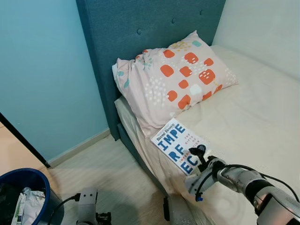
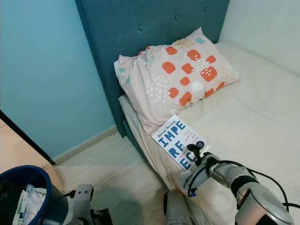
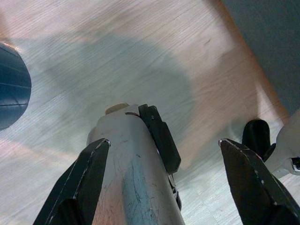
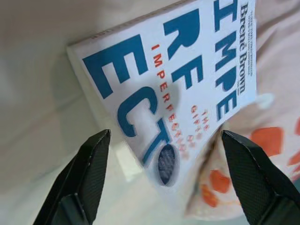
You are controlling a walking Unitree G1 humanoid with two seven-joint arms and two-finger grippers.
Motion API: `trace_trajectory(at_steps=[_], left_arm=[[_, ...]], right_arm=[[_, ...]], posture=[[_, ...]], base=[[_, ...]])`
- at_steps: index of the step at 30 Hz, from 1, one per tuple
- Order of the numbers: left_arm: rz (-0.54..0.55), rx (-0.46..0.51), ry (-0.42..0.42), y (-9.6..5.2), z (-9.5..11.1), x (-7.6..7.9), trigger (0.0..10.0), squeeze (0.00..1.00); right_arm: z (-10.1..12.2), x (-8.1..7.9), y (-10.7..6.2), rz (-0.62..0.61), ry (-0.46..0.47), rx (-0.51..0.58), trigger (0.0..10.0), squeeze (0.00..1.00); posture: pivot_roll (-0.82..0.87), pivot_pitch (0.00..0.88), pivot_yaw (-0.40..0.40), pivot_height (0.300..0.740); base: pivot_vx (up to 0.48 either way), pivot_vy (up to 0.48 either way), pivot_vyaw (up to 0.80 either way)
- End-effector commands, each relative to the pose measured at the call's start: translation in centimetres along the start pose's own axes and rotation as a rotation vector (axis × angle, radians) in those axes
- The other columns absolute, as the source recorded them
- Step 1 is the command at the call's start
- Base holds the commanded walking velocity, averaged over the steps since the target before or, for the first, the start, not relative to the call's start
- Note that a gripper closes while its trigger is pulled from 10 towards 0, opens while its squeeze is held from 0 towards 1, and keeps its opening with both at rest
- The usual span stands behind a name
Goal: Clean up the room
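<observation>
right arm (image 1: 243, 180): silver metal segments with a black joint band; black cables are looped along it.
right claw (image 4: 164, 159): two long black fingers (image 4: 86, 176) with finely textured inner pads, wedge-shaped.
left arm (image 1: 87, 202): a pale grey block with a small round screw; a black cable is attached.
left claw (image 3: 161, 168): two black fingers beside a scratched silver cylinder.

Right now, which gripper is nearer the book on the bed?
Right. The right gripper hovers open at the book; the left gripper hangs open over the floor.
</observation>
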State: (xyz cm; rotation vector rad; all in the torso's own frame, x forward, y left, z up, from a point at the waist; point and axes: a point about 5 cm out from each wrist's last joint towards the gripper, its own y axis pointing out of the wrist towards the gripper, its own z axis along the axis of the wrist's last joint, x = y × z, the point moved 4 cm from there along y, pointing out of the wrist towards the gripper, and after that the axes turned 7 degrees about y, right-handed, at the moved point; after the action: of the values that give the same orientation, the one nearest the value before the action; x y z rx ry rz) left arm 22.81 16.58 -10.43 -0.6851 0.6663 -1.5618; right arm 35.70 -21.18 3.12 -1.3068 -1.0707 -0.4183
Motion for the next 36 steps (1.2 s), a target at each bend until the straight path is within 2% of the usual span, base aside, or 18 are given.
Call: trace_trajectory(at_steps=[1, 2, 3, 4, 5, 6, 7, 9, 10, 11, 12, 13, 14, 17, 19, 21, 24, 36], left_arm=[[-0.02, -0.16, -0.016, -0.9, -4.5, 0.5, 10.0, 0.0], [-0.022, -0.158, -0.016, -0.8, -4.4, 0.5, 10.0, 0.0], [-0.022, -0.158, -0.016, -0.8, -4.4, 0.5, 10.0, 0.0], [-0.024, -0.154, -0.019, -0.8, -4.2, 0.6, 10.0, 0.0], [-0.024, -0.154, -0.019, -0.8, -4.2, 0.6, 10.0, 0.0], [-0.027, -0.149, -0.024, -0.7, -4.0, 0.7, 10.0, 0.0], [-0.03, -0.145, -0.029, -0.6, -3.8, 0.8, 10.0, 0.0], [-0.03, -0.145, -0.029, -0.6, -3.8, 0.8, 10.0, 0.0], [-0.032, -0.142, -0.032, -0.6, -3.7, 0.9, 10.0, 0.0], [-0.031, -0.139, -0.038, -0.6, -3.5, 0.8, 10.0, 0.0], [-0.03, -0.136, -0.042, -0.5, -3.5, 0.8, 10.0, 0.0], [-0.03, -0.136, -0.042, -0.5, -3.5, 0.8, 10.0, 0.0], [-0.025, -0.132, -0.052, -0.5, -3.3, 0.7, 10.0, 0.0], [-0.023, -0.13, -0.057, -0.5, -3.3, 0.6, 10.0, 0.0], [-0.009, -0.13, -0.061, -0.5, -3.2, 0.4, 10.0, 0.0], [0.006, -0.147, -0.053, -0.5, -3.3, 0.1, 10.0, 0.0], [0.024, -0.148, -0.05, -0.5, -3.1, -0.1, 10.0, 0.0], [0.05, -0.112, -0.019, -0.2, -1.9, -0.5, 10.0, 0.0]], right_arm=[[-0.3, 0.2, -0.2, 0.018, 0.057, 0.004, 10.0, 1.0], [-0.4, 0.3, -0.3, 0.049, 0.117, 0.007, 10.0, 1.0], [-0.4, 0.3, -0.3, 0.049, 0.117, 0.007, 10.0, 1.0], [-0.6, 0.8, -0.3, 0.068, 0.218, -0.004, 10.0, 0.0], [-0.6, 0.8, -0.3, 0.068, 0.218, -0.004, 10.0, 0.0], [-0.5, 1.7, -0.1, 0.068, 0.338, -0.001, 10.0, 0.0], [-0.2, 3.0, 0.3, 0.037, 0.499, 0.001, 10.0, 0.0], [-0.2, 3.0, 0.3, 0.037, 0.499, 0.001, 10.0, 0.0], [0.2, 4.0, 0.6, 0.008, 0.649, 0.015, 10.0, 0.0], [1.2, 4.8, 1.3, -0.047, 0.841, 0.043, 10.0, 0.0], [1.9, 5.2, 1.7, -0.076, 0.965, 0.062, 10.0, 0.0], [1.9, 5.2, 1.7, -0.076, 0.965, 0.062, 10.0, 0.0], [3.0, 5.1, 2.2, -0.117, 1.145, 0.081, 10.0, 0.0], [3.4, 4.9, 2.4, -0.128, 1.203, 0.08, 10.0, 0.0], [4.8, 3.6, 3.1, -0.174, 1.447, 0.074, 10.0, 0.0], [5.4, 1.8, 3.3, -0.198, 1.602, 0.023, 10.0, 0.0], [6.3, 0.1, 3.4, -0.181, 1.665, -0.017, 10.0, 0.0], [9.9, -1.8, 3.7, -0.078, 1.651, 0.023, 10.0, 0.0]], posture=[[-0.2, 0.164, -0.01, 0.602], [-0.2, 0.154, -0.01, 0.602], [-0.2, 0.154, -0.01, 0.602], [-0.19, 0.139, -0.012, 0.602], [-0.19, 0.139, -0.012, 0.602], [-0.19, 0.133, -0.011, 0.602], [-0.19, 0.121, -0.012, 0.602], [-0.19, 0.121, -0.012, 0.602], [-0.19, 0.115, -0.013, 0.602], [-0.18, 0.111, -0.014, 0.607], [-0.18, 0.111, -0.014, 0.612], [-0.18, 0.111, -0.014, 0.612], [-0.17, 0.106, -0.012, 0.622], [-0.17, 0.106, -0.012, 0.627], [-0.17, 0.1, -0.004, 0.637], [-0.16, 0.093, 0.003, 0.647], [-0.16, 0.09, 0.013, 0.662], [-0.17, 0.074, 0.012, 0.712]], base=[[0.0, 0.0, 0.0], [0.0, 0.0, 0.0], [0.0, 0.0, 0.0], [0.0, 0.0, 0.0], [0.0, 0.0, 0.0], [0.0, 0.0, 0.0], [0.0, 0.0, 0.0], [0.0, 0.0, 0.0], [0.0, 0.0, 0.0], [0.0, 0.0, 0.0], [0.0, 0.0, 0.0], [0.0, 0.0, 0.0], [0.0, 0.0, 0.0], [0.0, 0.0, 0.0], [0.0, 0.0, 0.0], [-0.127, 0.0, 0.0], [-0.405, 0.0, 0.0], [-0.04, 0.0, 0.0]])
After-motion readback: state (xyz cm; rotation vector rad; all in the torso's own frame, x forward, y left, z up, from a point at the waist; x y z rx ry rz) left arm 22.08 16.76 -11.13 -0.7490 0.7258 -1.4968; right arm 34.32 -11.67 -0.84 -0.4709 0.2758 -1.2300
